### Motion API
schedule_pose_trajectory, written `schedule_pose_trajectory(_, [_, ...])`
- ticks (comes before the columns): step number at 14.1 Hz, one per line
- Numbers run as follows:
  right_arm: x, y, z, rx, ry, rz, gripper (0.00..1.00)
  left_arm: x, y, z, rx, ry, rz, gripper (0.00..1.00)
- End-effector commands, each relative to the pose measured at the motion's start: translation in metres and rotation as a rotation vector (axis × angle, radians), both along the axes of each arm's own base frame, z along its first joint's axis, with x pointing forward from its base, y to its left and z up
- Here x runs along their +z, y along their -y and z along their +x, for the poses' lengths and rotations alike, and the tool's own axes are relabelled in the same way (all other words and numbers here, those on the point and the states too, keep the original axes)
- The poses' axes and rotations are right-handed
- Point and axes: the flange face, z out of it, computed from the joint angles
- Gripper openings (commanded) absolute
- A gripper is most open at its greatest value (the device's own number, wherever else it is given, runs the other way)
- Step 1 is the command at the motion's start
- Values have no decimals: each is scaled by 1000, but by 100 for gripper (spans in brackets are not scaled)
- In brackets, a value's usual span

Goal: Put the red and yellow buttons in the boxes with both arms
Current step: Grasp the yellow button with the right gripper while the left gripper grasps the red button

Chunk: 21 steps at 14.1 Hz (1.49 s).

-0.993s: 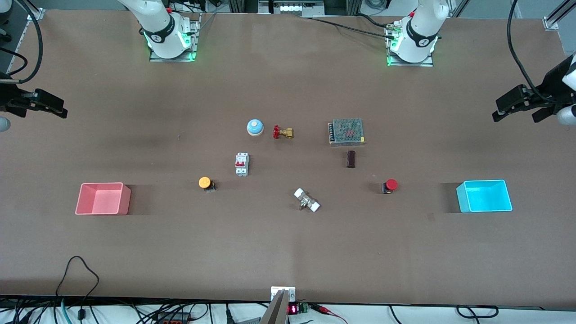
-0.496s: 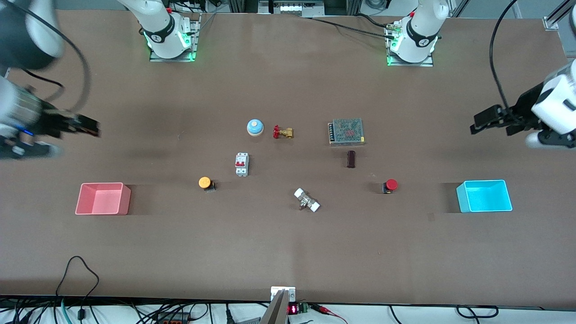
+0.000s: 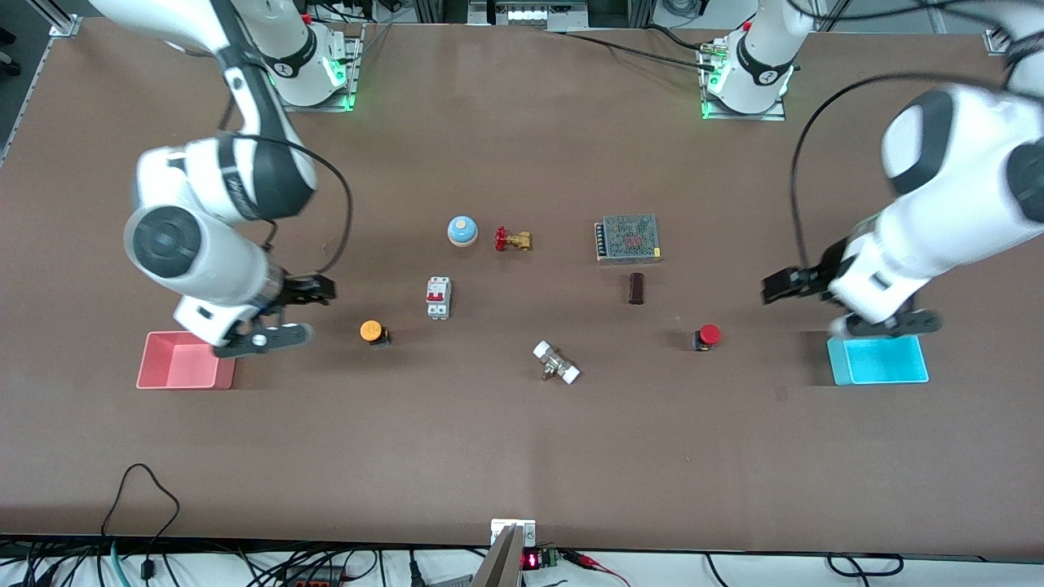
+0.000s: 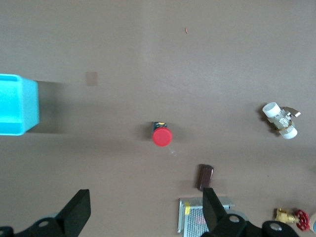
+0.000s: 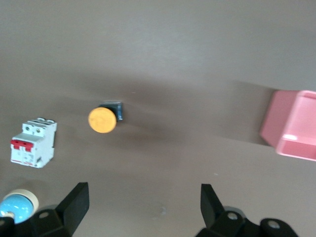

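- The right gripper [image 3: 314,292] hangs in the air over bare table between the pink-red box [image 3: 184,361] and the yellow button [image 3: 372,331]; its fingers [image 5: 74,203] stand wide apart and hold nothing.
- The left gripper [image 3: 776,285] hangs in the air over bare table between the red button [image 3: 706,336] and the cyan box [image 3: 879,362], with its wrist above that box's rim; its fingers [image 4: 78,211] are spread apart and empty.
- The yellow button sits on the table toward the right arm's end, apart from the pink-red box, which lies closer to that end's edge.
- The red button sits toward the left arm's end, apart from the cyan box, which lies closer to that end's edge.
- Both boxes show nothing inside where their insides are visible.
- In the middle of the table lie a white circuit breaker [image 3: 438,297], a blue-domed bell [image 3: 462,231], a brass valve [image 3: 513,240] with a red handle, a mesh-covered power supply [image 3: 628,238], a small dark block [image 3: 636,288] and a white-ended fitting [image 3: 556,363].
- The fitting lies nearer the front camera's edge than both buttons.
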Motion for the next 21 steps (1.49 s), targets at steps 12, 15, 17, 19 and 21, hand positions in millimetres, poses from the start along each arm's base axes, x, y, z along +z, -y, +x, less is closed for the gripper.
schedule_pose_trajectory(12, [-128, -32, 4, -77, -98, 86, 100, -195, 44, -12, 18, 29, 76, 100])
schedule_pose_trajectory(15, [-145, -32, 9, -97, -60, 81, 100, -209, 50, -16, 2, 14, 105, 93])
schedule_pose_trajectory(17, [-153, -37, 8, -98, -57, 82, 100, -212, 50, -16, 2, 12, 117, 84])
schedule_pose_trajectory(19, [-157, -44, 7, -132, -51, 68, 100, -212, 49, -16, 3, 14, 119, 72])
schedule_pose_trajectory(21, [-162, -54, 5, -123, -37, 69, 100, -210, 49, -14, 4, 18, 119, 62])
